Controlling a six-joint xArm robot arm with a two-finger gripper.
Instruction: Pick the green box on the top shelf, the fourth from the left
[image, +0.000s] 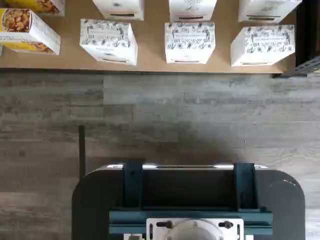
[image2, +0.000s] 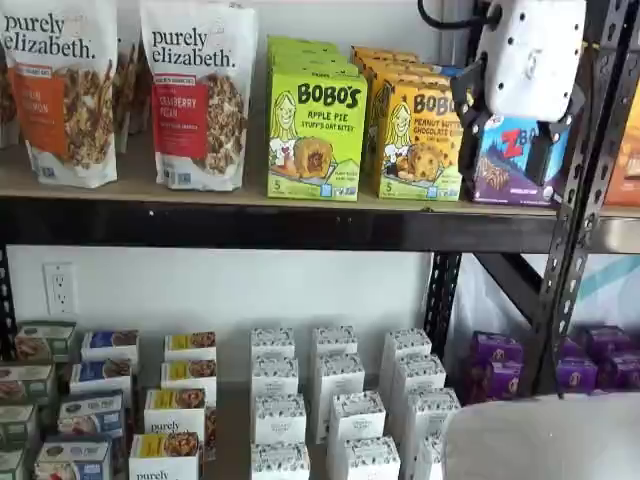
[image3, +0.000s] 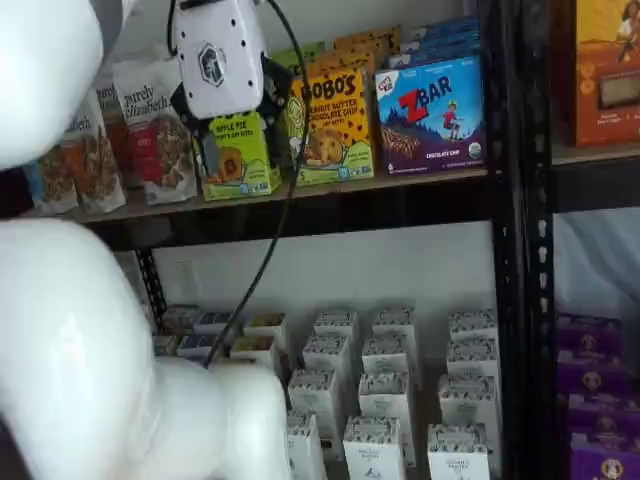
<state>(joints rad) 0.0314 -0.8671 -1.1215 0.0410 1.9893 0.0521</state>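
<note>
The green box (image2: 316, 135) is a lime-green Bobo's Apple Pie carton standing upright at the front of a row on the top shelf (image2: 250, 225). In a shelf view my gripper (image2: 508, 150) hangs in front of the shelves, off to the right of the green box and before the ZBar carton. Its two black fingers (image2: 468, 115) stand apart, open and empty. In a shelf view the gripper (image3: 240, 135) overlaps the green box (image3: 240, 165) and hides its upper part. The wrist view shows neither of them.
Purely Elizabeth bags (image2: 200, 95) stand left of the green box, a yellow-orange Bobo's carton (image2: 420, 140) and a ZBar carton (image3: 430, 115) right of it. A black upright (image2: 580, 200) rises at the right. White patterned boxes (image: 190, 42) fill the lower shelf. The arm's white links (image3: 70, 340) loom at the left.
</note>
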